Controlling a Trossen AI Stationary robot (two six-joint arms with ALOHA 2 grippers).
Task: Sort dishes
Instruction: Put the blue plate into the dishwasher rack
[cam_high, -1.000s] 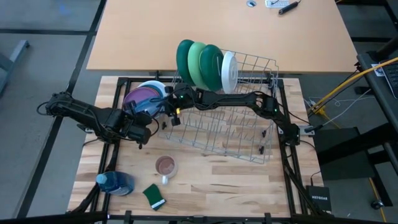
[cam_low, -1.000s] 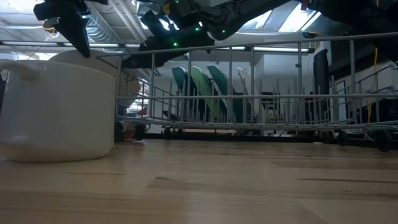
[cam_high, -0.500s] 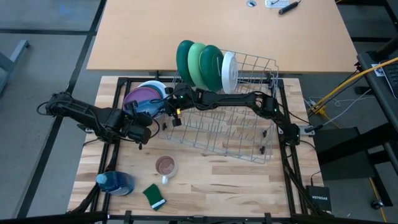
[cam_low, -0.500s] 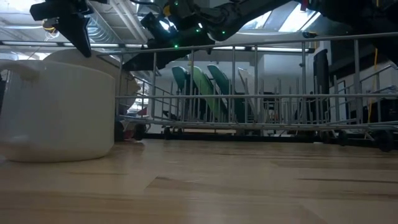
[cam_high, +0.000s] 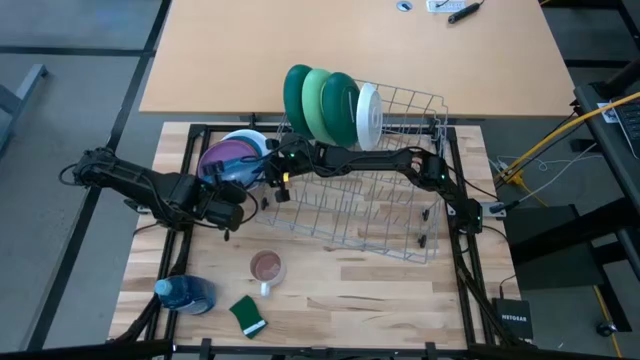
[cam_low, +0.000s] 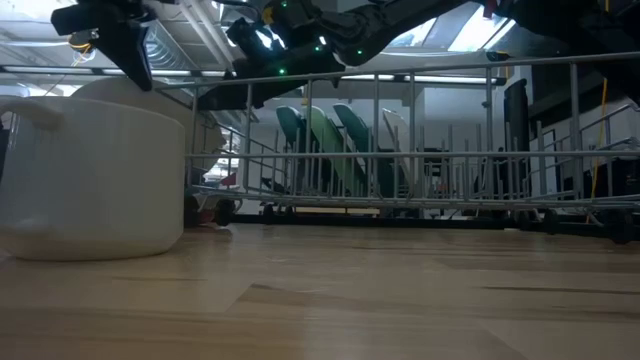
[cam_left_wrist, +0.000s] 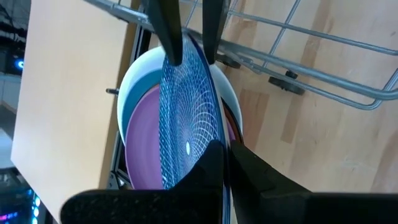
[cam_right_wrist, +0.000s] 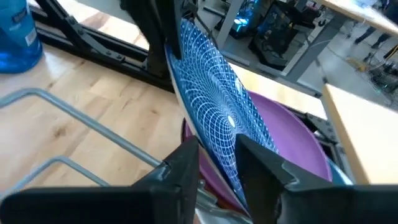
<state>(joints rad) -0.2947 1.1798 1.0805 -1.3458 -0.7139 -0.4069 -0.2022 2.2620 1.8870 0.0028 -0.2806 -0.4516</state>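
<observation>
A blue plate with a white net pattern (cam_left_wrist: 186, 118) stands on edge over a stack of plates (cam_high: 232, 152) with a purple plate (cam_left_wrist: 143, 143) on top, at the table's left beside the wire rack (cam_high: 370, 200). My left gripper (cam_left_wrist: 225, 158) is shut on this blue plate (cam_right_wrist: 217, 93) and my right gripper is part open around its opposite rim. In the rack's far end stand a dark green plate (cam_high: 297, 95), a light green plate (cam_high: 318, 100), another green plate (cam_high: 340, 105) and a white plate (cam_high: 368, 112), all on edge. My left gripper pinches the blue plate's rim (cam_left_wrist: 214, 146) between its two fingers, one on each face, coming from the table's left side. The plate stands on edge. My right gripper has the opposite rim (cam_right_wrist: 214, 146) between its two part-open fingers, reaching from the rack's side across the rack's left end.
A white mug with brown inside (cam_high: 266, 267) stands near the front, with a blue bottle (cam_high: 185, 293) and a green sponge (cam_high: 247, 315) at the front left. The rack fills the table's middle and right. A tan table (cam_high: 350, 40) lies beyond.
</observation>
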